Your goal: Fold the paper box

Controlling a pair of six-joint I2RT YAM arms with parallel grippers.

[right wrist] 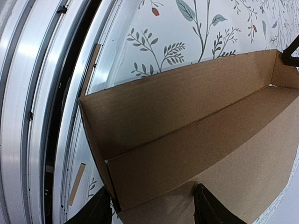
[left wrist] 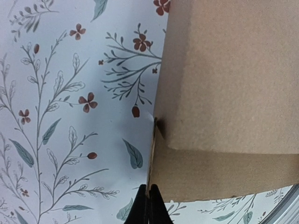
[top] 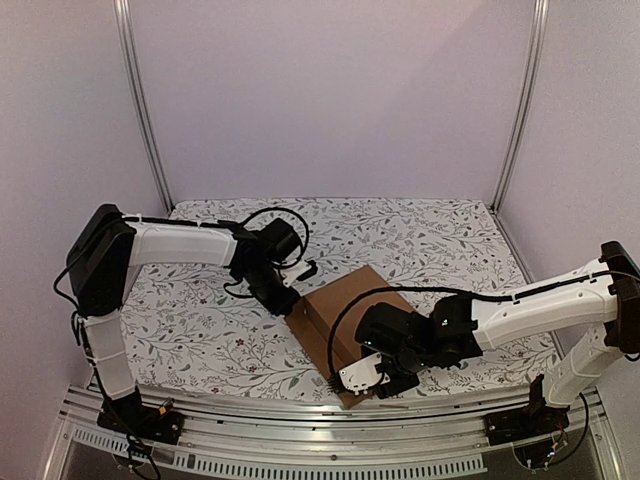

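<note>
1. We see the left gripper [left wrist: 148, 207] clenched, its dark fingers pinched on a thin edge of the paper box [left wrist: 224, 93] (a flap seen edge-on).
2. The right gripper [right wrist: 154, 205] is spread wide, with a cardboard panel lying between its fingers; we cannot tell whether either one touches it.
3. The box sits on the flower-patterned table [top: 450, 230] between both arms, one long wall raised, its near corner by the metal rail [right wrist: 28, 116].
</note>
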